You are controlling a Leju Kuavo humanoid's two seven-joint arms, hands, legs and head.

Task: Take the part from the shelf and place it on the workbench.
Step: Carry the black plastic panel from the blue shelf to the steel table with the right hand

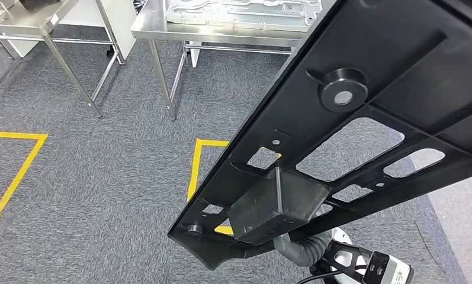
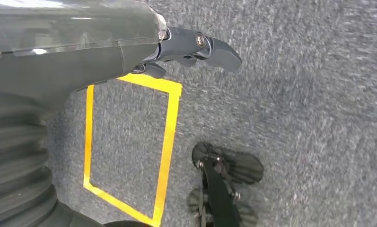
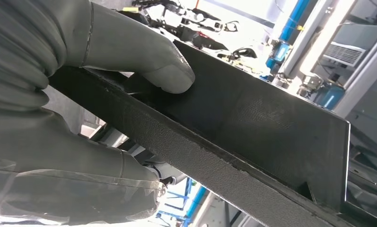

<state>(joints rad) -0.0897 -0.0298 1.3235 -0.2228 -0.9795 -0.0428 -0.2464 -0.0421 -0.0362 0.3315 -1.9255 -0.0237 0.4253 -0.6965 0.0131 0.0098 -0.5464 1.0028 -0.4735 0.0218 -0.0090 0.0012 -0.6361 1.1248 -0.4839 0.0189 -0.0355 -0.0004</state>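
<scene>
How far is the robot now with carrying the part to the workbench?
Done: the black part is off the shelf. In hand: the right hand grips its edge, thumb pressed on top, above grey carpet. The left hand hangs free. Left: setting it on a steel workbench ahead.

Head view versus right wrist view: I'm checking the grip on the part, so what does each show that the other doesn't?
Head view alone: much of the black part's ribbed underside with cutouts, the steel tables and yellow floor tape.

Right wrist view alone: the right hand, its thumb pressed on the part's flat face, holding its edge.

Both: the same black part, held tilted.
</scene>
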